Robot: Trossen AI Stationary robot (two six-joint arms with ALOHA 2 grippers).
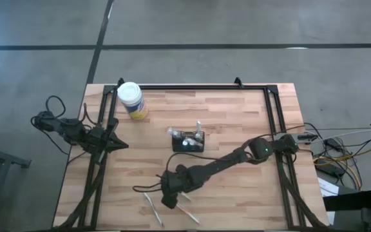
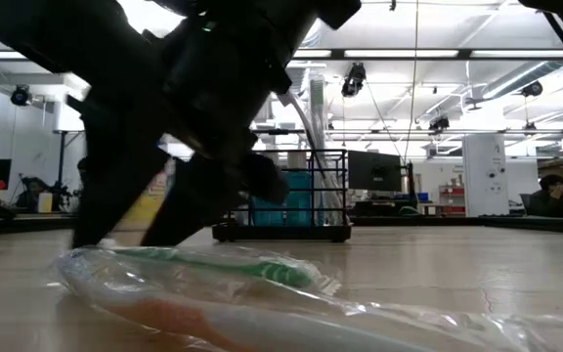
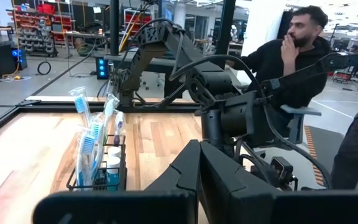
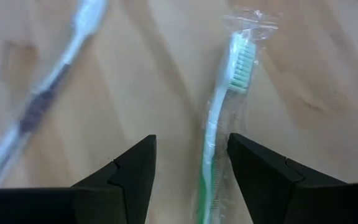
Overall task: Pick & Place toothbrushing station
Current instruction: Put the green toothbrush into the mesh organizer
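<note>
The toothbrushing station, a small black wire-mesh caddy (image 1: 187, 143) holding several upright toothbrushes, stands on its base at the table's middle; it also shows in the left wrist view (image 3: 95, 165). A green toothbrush in a clear wrapper (image 4: 219, 124) lies flat on the table near the front edge (image 2: 213, 279). My right gripper (image 4: 191, 146) slants down over it, open, one finger on each side of the handle and apart from it. A white and grey toothbrush (image 4: 48, 93) lies beside it. My left gripper (image 1: 122, 144) waits at the table's left side, shut and holding nothing.
A yellow jar with a white lid (image 1: 132, 101) stands at the far left of the table. A black frame (image 1: 192, 86) runs along the table's far edge and sides. A person (image 3: 291, 59) sits beyond the table's right side.
</note>
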